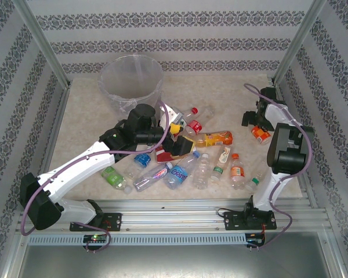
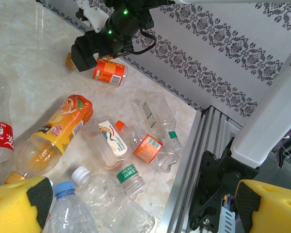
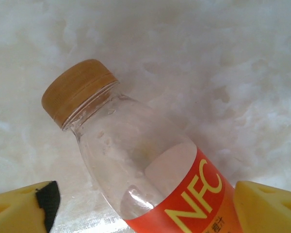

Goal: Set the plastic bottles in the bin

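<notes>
1. The bin point(image 1: 119, 95) stands at the far side and looks empty, so I reckon nothing is delivered yet.
2. The plastic bottles point(image 1: 178, 171) litter the table between my arms.
3. My right gripper point(image 3: 148, 206) has its fingers spread astride the NFC bottle point(image 3: 136, 160), not clamped.
4. My left gripper point(image 2: 140, 204) has its fingers apart too, holding nothing.

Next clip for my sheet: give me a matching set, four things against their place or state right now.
1. bin
2. NFC bottle
3. yellow-labelled bottle
4. left gripper

A. open, above the bottle pile
B. lying between the open fingers of the right gripper
C. upright, at the far left
D. on its side in the middle, ungripped

Pairs: 1-C, 2-B, 3-D, 4-A
</notes>
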Robot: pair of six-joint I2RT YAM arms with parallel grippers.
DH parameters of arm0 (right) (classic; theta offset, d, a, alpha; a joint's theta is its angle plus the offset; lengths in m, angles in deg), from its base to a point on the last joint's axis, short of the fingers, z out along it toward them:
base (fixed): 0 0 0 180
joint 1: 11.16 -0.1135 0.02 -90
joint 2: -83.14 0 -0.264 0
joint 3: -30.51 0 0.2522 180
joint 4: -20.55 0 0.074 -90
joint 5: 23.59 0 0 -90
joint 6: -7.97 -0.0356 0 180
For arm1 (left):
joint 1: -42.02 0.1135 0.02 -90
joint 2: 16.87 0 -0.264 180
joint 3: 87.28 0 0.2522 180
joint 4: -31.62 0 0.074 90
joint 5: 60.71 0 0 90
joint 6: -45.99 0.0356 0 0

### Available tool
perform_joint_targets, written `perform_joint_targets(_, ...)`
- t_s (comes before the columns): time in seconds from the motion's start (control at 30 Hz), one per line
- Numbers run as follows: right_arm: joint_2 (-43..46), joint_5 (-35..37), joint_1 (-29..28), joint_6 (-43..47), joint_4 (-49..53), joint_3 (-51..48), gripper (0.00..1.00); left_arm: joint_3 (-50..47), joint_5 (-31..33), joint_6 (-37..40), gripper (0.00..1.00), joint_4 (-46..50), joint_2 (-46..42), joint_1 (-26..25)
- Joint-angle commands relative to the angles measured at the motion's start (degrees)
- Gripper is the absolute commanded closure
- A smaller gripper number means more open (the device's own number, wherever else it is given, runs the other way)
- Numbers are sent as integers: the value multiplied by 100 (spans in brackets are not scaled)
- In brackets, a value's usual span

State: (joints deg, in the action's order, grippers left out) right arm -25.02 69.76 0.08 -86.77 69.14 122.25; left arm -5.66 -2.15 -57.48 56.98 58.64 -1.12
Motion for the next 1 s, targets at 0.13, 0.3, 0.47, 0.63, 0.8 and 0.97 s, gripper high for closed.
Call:
perform_joint_targets(0.13, -34, 37, -241, -133, 108, -116, 18, 176, -16, 119, 3, 105, 27, -81)
perform_joint_targets(0.3, -89, 13, -311, -120, 129, -144, 21, 182, -15, 117, 3, 115, 28, -90)
perform_joint_targets(0.47, -174, 147, -352, -156, 200, -119, 26, 177, -9, 116, 3, 119, 40, -99)
perform_joint_targets(0.63, -211, 164, -351, -211, 226, -148, 27, 175, -43, 74, 3, 109, 96, -107)
perform_joint_targets(0.8, -250, 154, -351, -261, 219, -175, 27, 175, -29, 90, 3, 111, 96, -116)
perform_joint_targets(0.97, -267, 105, -351, -278, 190, -204, 33, 175, -24, 97, 3, 116, 121, -125)
